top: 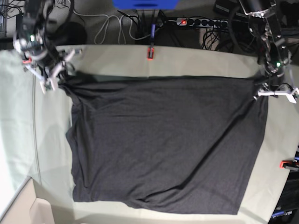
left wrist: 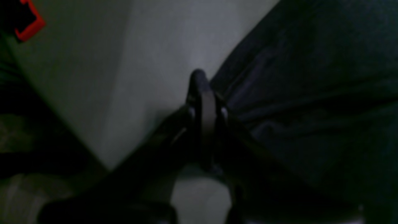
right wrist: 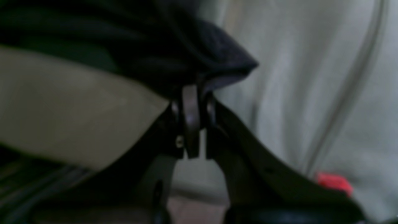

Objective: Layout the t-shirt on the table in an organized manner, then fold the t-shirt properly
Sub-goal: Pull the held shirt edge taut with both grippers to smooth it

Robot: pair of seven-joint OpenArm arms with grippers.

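Observation:
The black t-shirt (top: pixel 163 140) lies spread almost flat on the pale grey-green table (top: pixel 117 58); no graphic shows. My right gripper (top: pixel 60 80) is at the shirt's far left corner. In the right wrist view it (right wrist: pixel 192 93) is shut on a bunched corner of the shirt (right wrist: pixel 174 40), held a little above the cloth. My left gripper (top: pixel 261 87) is at the shirt's far right corner. In the left wrist view it (left wrist: pixel 203 93) is shut, with the edge of the shirt (left wrist: pixel 311 93) pinched between its fingers, low over the table (left wrist: pixel 140 62).
Red clamps sit at the table's far edge (top: pixel 150 52) and right edge (top: pixel 286 164); one shows in each wrist view (left wrist: pixel 29 21) (right wrist: pixel 334 182). Cables and a power strip (top: pixel 201 22) lie beyond the far edge. The table's near left corner (top: pixel 18 196) is covered by a pale beige object.

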